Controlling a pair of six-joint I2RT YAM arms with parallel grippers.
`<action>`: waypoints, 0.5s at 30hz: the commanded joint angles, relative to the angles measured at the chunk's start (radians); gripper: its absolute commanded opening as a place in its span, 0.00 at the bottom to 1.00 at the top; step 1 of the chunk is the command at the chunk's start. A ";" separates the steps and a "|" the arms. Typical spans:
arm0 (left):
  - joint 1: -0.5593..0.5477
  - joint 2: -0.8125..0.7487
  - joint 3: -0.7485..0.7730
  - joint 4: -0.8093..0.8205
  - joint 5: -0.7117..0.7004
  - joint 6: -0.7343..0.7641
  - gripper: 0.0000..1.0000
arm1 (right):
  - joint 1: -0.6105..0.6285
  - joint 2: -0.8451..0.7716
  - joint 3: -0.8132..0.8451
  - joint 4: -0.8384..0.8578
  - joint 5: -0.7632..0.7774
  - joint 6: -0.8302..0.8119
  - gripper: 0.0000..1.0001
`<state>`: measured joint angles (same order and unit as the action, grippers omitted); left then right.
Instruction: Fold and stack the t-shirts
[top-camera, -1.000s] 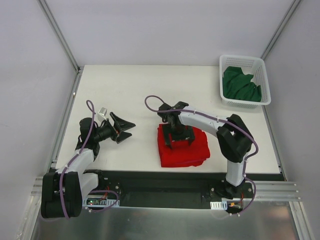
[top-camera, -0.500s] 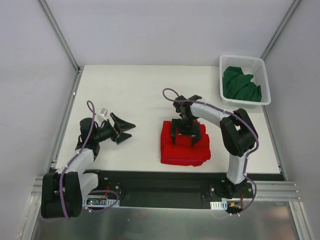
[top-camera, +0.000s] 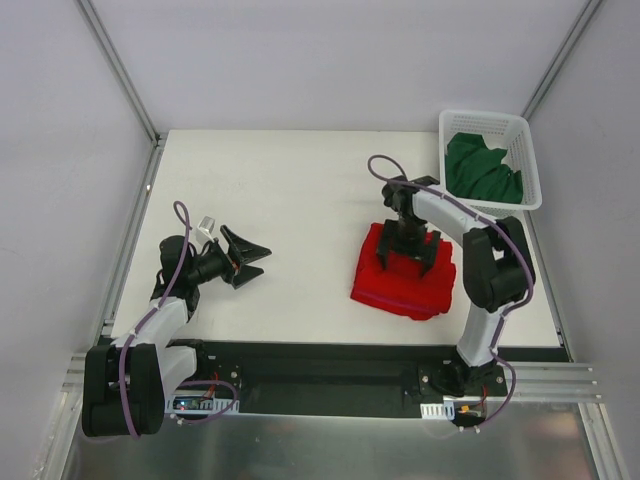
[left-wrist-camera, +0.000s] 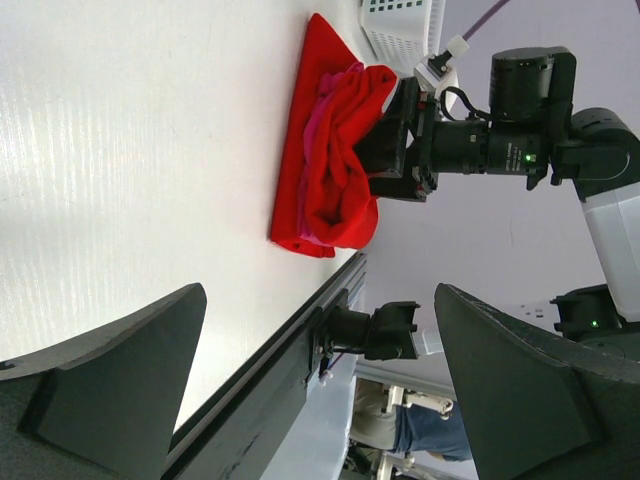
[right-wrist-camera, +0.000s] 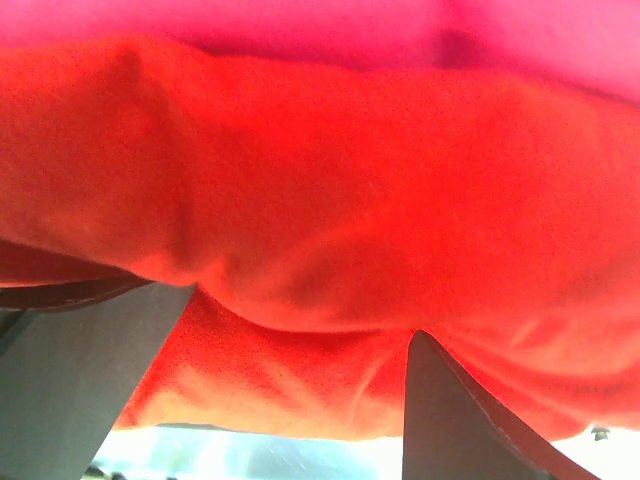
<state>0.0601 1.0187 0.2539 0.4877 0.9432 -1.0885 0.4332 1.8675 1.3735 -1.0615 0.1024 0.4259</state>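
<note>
- Right pincer (top-camera: 408, 256) stood with its jaws spread wide, pressed down on the folded red shirt (top-camera: 398, 292); we saw no cloth pinched between them.
- Left pincer (top-camera: 256, 263) hung open and empty over the table (top-camera: 280, 180), well apart from the stack.
- We found the pink shirt (right-wrist-camera: 250, 20) folded in with the red one, near the right front of the table.
- We found the green shirt (top-camera: 482, 170) bunched in the white basket (top-camera: 462, 204) at the far right corner.
- We judged the step in hand to be sliding the red-and-pink stack to the right.
- The next move called for sliding the stack further right, then reaching into the basket for the green shirt.
</note>
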 joint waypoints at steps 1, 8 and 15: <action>0.004 -0.011 0.036 0.012 0.028 0.016 0.99 | -0.105 -0.086 -0.079 -0.038 0.129 0.074 0.96; 0.003 -0.015 0.036 0.012 0.031 0.018 0.99 | -0.241 -0.178 -0.198 0.024 0.080 0.142 0.96; 0.003 -0.029 0.024 0.012 0.037 0.013 0.99 | -0.306 -0.199 -0.249 0.089 0.056 0.165 0.96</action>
<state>0.0601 1.0172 0.2596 0.4873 0.9436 -1.0882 0.1547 1.6890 1.1557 -1.0065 0.1192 0.5468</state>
